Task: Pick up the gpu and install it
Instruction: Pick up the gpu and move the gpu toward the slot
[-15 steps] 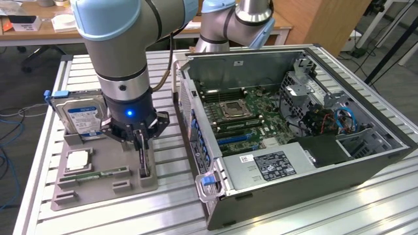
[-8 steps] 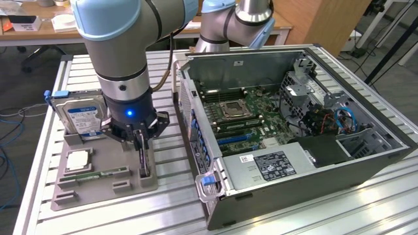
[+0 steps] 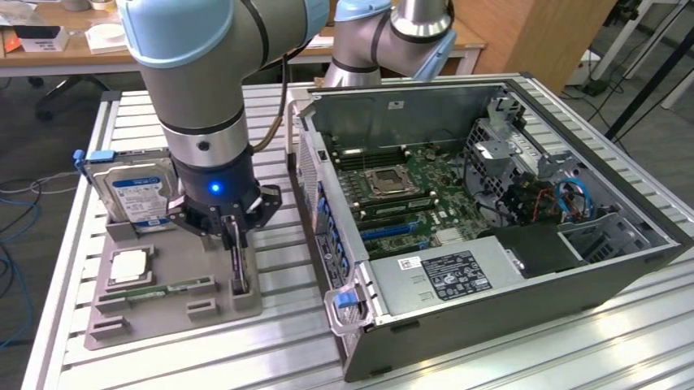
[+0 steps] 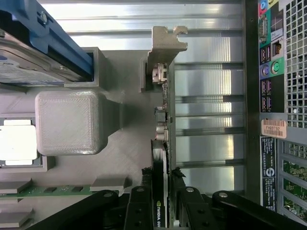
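I see the gripper [image 4: 160, 181] clamped on the gpu [image 4: 159, 155], a finger against each face. The card stands edge-on in the grey fixture tray [image 3: 162, 318], at 9 o'clock of the open computer case [image 3: 542, 296], with the hard drive [image 3: 136, 195] at its 10 o'clock.

In the exterior view, from the gripper [image 3: 234, 237], I had the hard drive [image 3: 136, 193] standing near at ten o'clock. The computer case [image 3: 325, 236] walled off three o'clock beyond a narrow strip of table [image 3: 284, 268]. The case lay open on top, leaving its motherboard [image 3: 412, 203] clear from above.
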Robot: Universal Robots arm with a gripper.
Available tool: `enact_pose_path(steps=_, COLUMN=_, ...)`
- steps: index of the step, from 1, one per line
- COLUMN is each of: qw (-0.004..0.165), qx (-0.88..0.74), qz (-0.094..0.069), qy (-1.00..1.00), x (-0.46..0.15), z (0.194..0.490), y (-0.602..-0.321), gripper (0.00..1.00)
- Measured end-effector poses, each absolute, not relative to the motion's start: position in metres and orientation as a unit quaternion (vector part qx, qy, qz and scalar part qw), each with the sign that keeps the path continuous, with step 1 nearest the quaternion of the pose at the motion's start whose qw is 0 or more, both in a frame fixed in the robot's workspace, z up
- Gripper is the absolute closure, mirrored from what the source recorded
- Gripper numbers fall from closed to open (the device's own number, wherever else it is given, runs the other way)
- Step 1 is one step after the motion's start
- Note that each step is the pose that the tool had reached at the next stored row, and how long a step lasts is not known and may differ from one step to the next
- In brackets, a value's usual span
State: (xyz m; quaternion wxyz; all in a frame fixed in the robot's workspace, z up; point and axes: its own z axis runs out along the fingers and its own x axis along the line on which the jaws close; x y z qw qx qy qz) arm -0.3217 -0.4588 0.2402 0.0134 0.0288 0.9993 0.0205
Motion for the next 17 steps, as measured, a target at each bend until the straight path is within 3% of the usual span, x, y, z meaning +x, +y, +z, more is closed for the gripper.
enact_pose_path(steps=1, qw=0.013, qx=0.029, qz=0.020, qy=0.999, x=-0.3217, z=0.2402, y=-0.4588, gripper=0.73)
enact_pose_path(steps=2, qw=0.013, qx=0.029, qz=0.020, qy=0.999, x=-0.3217, z=0.2402, y=-0.4588, gripper=0.67)
enact_pose_path(steps=9, qw=0.013, qx=0.029, qz=0.020, qy=0.999, x=-0.3217, z=0.2402, y=-0.4588, gripper=0.65)
enact_pose_path(steps=12, qw=0.013, qx=0.029, qz=0.020, qy=0.999, x=-0.3217, z=0.2403, y=-0.4589, gripper=0.53)
enact_pose_path(steps=17, qw=0.014, qx=0.029, qz=0.025, qy=0.999, x=-0.3217, z=0.2340, y=-0.4589, gripper=0.53)
